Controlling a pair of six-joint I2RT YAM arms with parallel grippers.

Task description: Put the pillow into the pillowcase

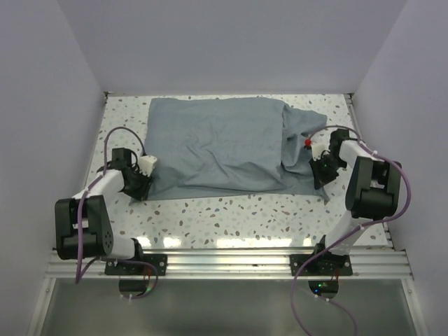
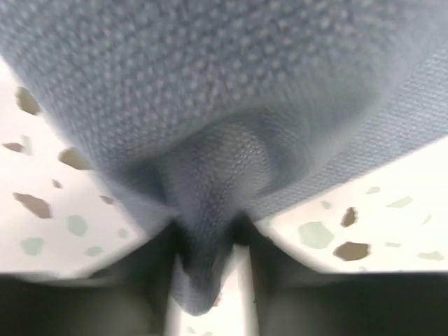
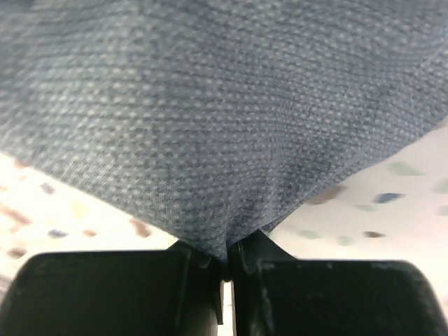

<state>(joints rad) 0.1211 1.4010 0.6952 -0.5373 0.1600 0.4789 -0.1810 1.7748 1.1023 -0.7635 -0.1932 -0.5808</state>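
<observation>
Right pincer [image 3: 226, 264] clamps one end and left pincer [image 2: 210, 269] is closing on the other end of the pillowcase [image 1: 217, 143], lying plump on the surface [image 1: 231, 210] (pillow unseen, probably inside). My thin pinches could slip if I lift unevenly.

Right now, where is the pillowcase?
In the top view the pillowcase lies across the table, between the left gripper closing on its near-left corner and the right gripper pinching its right end.

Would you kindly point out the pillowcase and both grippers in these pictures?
pillowcase [image 1: 217, 143], top view, middle of its grey-blue face.
left gripper [image 2: 210, 255], left wrist view, between fingertips closing on the pillowcase.
right gripper [image 3: 227, 257], right wrist view, between fingertips pinching the pillowcase.
</observation>
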